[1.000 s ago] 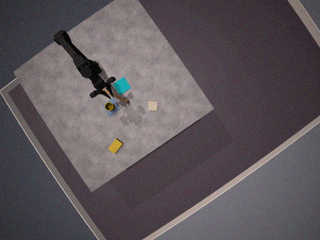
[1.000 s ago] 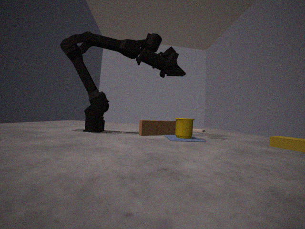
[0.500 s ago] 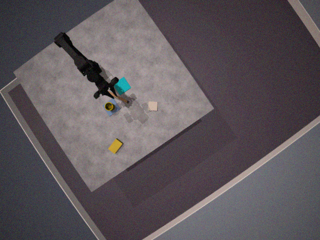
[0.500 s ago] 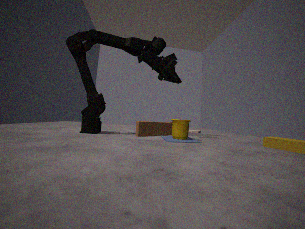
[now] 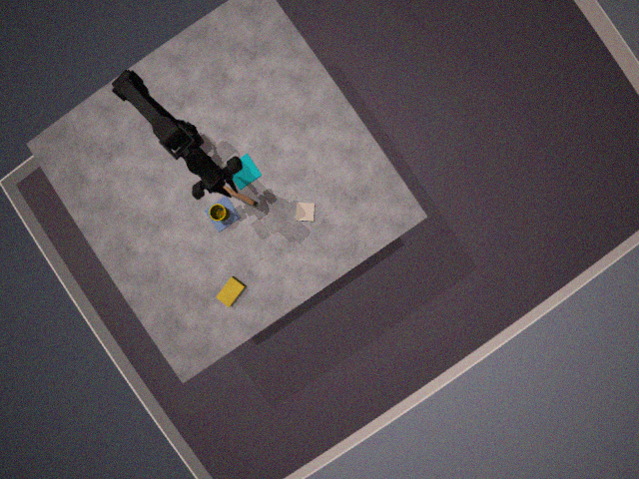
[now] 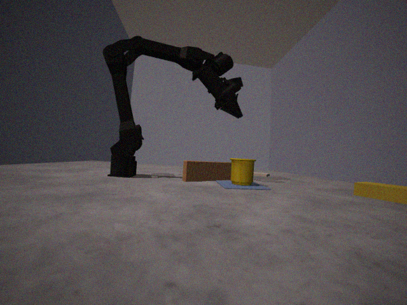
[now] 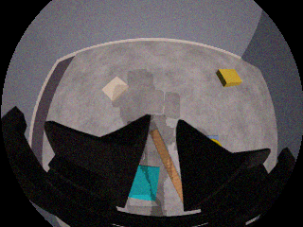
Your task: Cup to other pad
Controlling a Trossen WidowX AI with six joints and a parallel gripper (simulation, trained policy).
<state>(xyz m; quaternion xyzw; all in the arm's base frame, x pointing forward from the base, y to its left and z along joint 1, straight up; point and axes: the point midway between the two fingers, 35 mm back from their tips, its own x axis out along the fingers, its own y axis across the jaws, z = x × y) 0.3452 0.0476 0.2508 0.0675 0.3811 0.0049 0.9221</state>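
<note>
Top view's showing the trouble spot pretty well: the gripper [image 5: 236,194] [image 6: 240,115] [image 7: 164,121] is hanging high above the long brown rectangular block [image 5: 241,196] [image 6: 206,171] [image 7: 168,163], and the cup isn't sitting under the fingers at all. If the arm's going straight down from here, I'm guessing it's knocking a fingertip on that block. The opening's looking kinda skinny too, so without spreading wider it could be landing on the rim and tipping the cup, and there go the marbles (can't make them out in there, btw). Carrying low past the block would be risking a bump as well.

Fingers are standing partly apart, roughly a quarter open, and they're holding nothing. The round yellow flanged cup [image 5: 218,212] [image 6: 242,171] [image 7: 216,141] is standing upright on the flat blue square pad [image 5: 222,225] [image 6: 261,187] [image 7: 213,137], well below the fingers and off to one side. In the wrist view it's mostly hiding behind the right-hand finger in the picture. The flat teal square pad [image 5: 249,171] [image 7: 146,182] is lying below the fingers on the opposite side of the block.

Gripper [image 5: 234,193] [image 6: 240,115] [image 7: 164,121] now lower than in both earlier exterior frames; fingers appear closer together than one second ago, though the top view is dim.
</note>
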